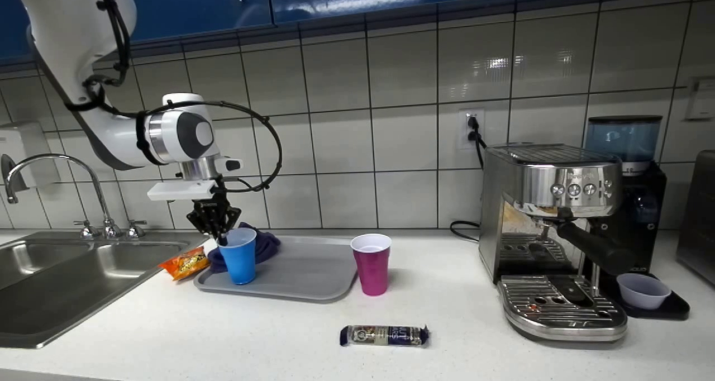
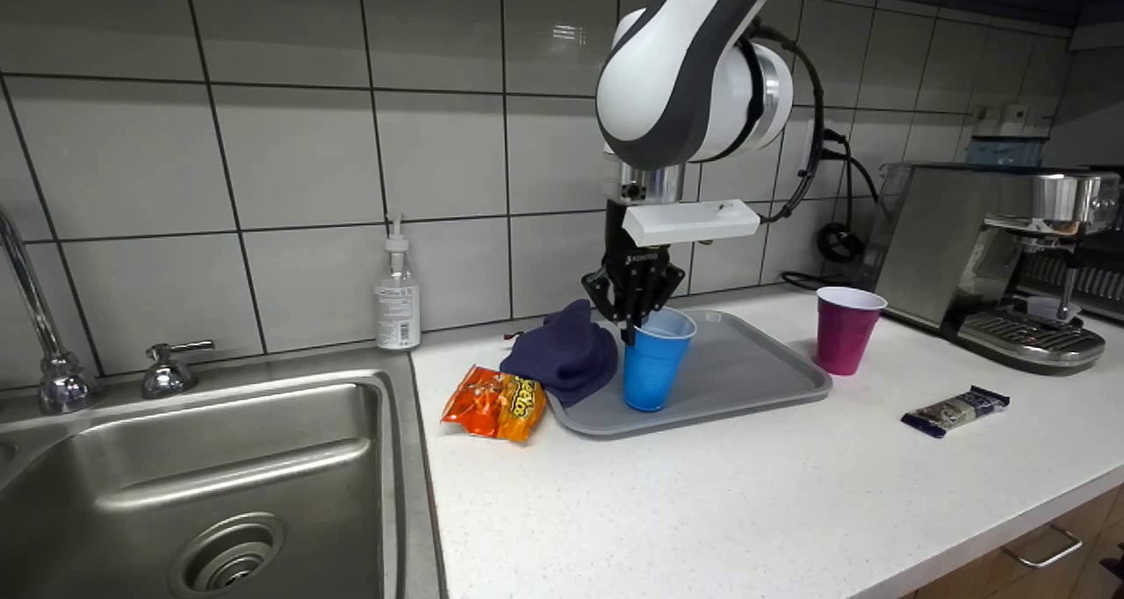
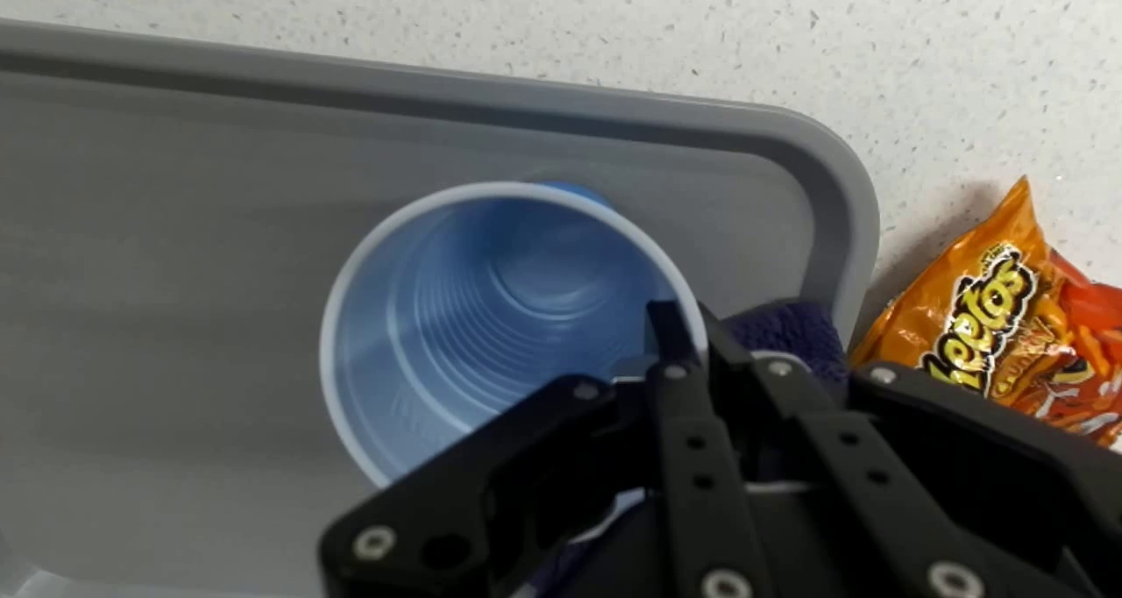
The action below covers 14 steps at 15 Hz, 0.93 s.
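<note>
A blue plastic cup with a pale interior shows in both exterior views (image 1: 240,263) (image 2: 652,375) and in the wrist view (image 3: 526,274). My gripper (image 3: 692,326) is shut on the cup's rim, one fingertip inside the wall and one outside. In both exterior views the gripper (image 1: 222,240) (image 2: 629,331) points down at the cup's sink-side edge. The cup leans slightly, over the grey tray (image 1: 313,266); I cannot tell whether its base touches the tray. A dark purple cloth (image 2: 566,353) lies bunched behind the cup, partly on the tray's end.
An orange Cheetos bag (image 2: 496,404) lies between tray and sink (image 2: 263,458). A magenta cup (image 1: 372,266) stands at the tray's far end. A wrapped bar (image 1: 384,335) lies nearer the front. An espresso machine (image 1: 553,202) and a pump bottle (image 2: 398,300) stand near the wall.
</note>
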Motion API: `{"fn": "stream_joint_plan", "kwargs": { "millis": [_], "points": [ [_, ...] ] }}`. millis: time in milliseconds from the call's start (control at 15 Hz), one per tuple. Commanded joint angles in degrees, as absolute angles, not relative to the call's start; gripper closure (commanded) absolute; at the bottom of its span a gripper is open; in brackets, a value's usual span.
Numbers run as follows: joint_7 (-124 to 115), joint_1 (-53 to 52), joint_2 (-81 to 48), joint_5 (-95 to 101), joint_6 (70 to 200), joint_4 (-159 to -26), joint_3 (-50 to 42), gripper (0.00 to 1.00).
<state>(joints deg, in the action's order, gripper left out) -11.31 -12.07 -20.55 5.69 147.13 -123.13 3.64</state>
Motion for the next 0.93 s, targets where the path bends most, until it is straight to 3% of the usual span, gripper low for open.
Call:
{"fn": "stream_joint_plan", "kwargs": {
  "millis": [0, 67, 200, 733, 867],
  "points": [
    [-13.2, -13.1, -21.4, 7.4, 144.5, -120.9, 2.9, 0.9],
    [-13.4, -13.2, -21.4, 7.7, 144.4, -120.8, 2.7, 0.68],
    [-13.3, -13.3, -21.3, 8.1, 144.3, -121.0, 2.7, 0.64],
    [-12.0, -12.3, -19.5, 6.4, 145.3, -122.5, 3.3, 0.07],
    [-11.4, -12.0, -18.7, 5.8, 145.7, -123.1, 3.6, 0.0]
  ]
}}
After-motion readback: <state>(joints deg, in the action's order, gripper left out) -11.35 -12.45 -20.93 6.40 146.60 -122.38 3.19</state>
